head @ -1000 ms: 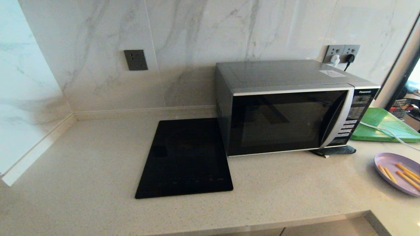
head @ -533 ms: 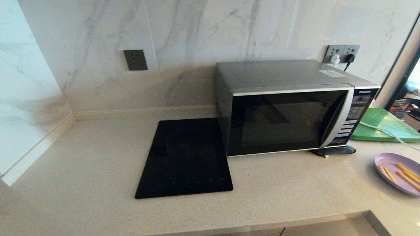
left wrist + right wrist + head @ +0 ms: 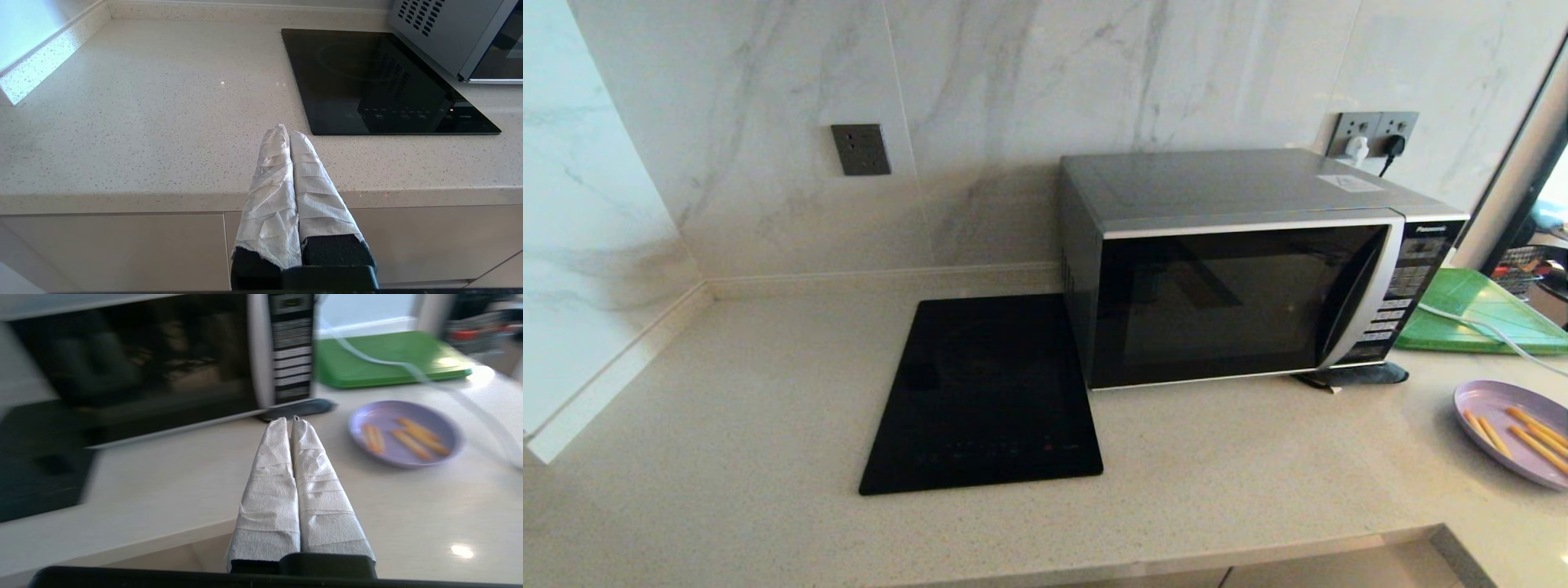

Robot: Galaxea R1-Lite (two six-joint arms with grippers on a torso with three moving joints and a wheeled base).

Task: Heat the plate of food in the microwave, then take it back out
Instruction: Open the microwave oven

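Observation:
The silver-and-black microwave stands at the back of the counter with its dark glass door closed; its door also shows in the upper left of the right wrist view. The lilac plate of food with several orange sticks lies on the counter at the right edge, also seen in the right wrist view. My right gripper is shut and empty, hanging off the counter's front edge, short of the plate and microwave. My left gripper is shut and empty, low before the counter edge. Neither arm shows in the head view.
A flat black cooktop slab lies left of the microwave. A green board sits right of it with a white cable across it. A dark flat object lies under the microwave's front right corner. A wall runs along the counter's left.
Nothing has visibly changed in the head view; the blurred right wrist view suggests that arm is in motion.

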